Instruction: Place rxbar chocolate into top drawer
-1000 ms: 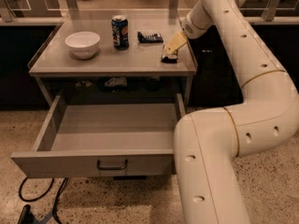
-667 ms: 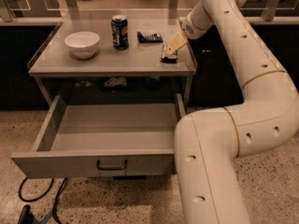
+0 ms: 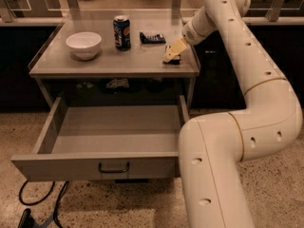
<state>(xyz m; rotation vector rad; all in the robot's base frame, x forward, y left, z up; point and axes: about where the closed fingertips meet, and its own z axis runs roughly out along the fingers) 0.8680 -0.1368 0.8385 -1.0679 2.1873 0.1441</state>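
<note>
— Dark sliver under the gripper [image 3: 170, 56]: is that the rxbar chocolate [image 3: 175, 60]?
— Yes, flat on the grey table [image 3: 118, 64], near its right front corner. It's mostly covered, so I can't tell which way its long side runs.
— Gripped?
— Can't tell; the gripper sits right over it.
— And the top drawer [image 3: 61, 164]?
— Pulled out, shallow, smooth grey, with a curved dark handle. The round white bowl [image 3: 83, 44] and upright soda can [image 3: 122, 32] are where they were a second ago; the gripper is slightly lower.
</note>
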